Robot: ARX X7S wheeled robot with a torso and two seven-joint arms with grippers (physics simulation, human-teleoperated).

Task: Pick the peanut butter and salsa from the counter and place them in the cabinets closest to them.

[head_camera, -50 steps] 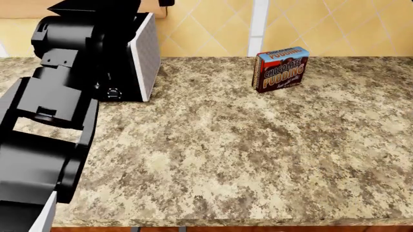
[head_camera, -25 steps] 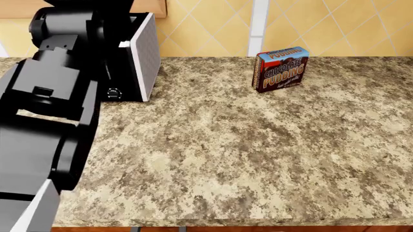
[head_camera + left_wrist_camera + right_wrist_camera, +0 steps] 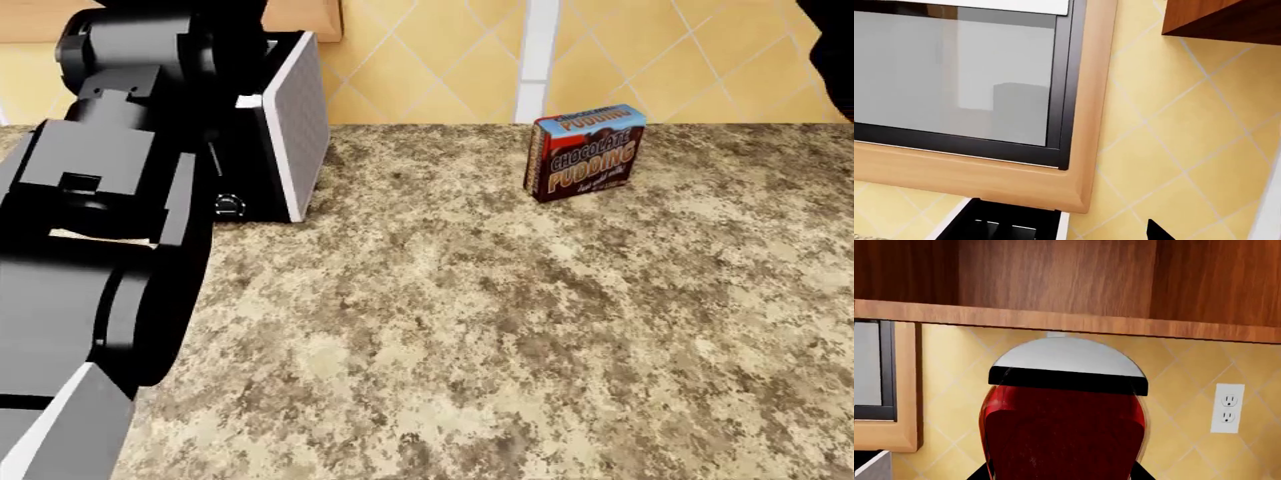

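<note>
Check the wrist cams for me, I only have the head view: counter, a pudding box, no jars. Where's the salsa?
Observer: In the right wrist view, a red jar, the salsa by its look, fills the frame close to the camera. Black slivers flank its base, so the right gripper seems shut on it.
Operator: Near a cabinet?
Observer: Yes. A wooden wall cabinet sits just above the jar. I can't tell whether it's open.
Operator: Left arm?
Observer: The left wrist view faces a wood-framed window and yellow tile, with no jar in it. Only one dark tip of the left gripper shows, so I can't tell its state.
</note>
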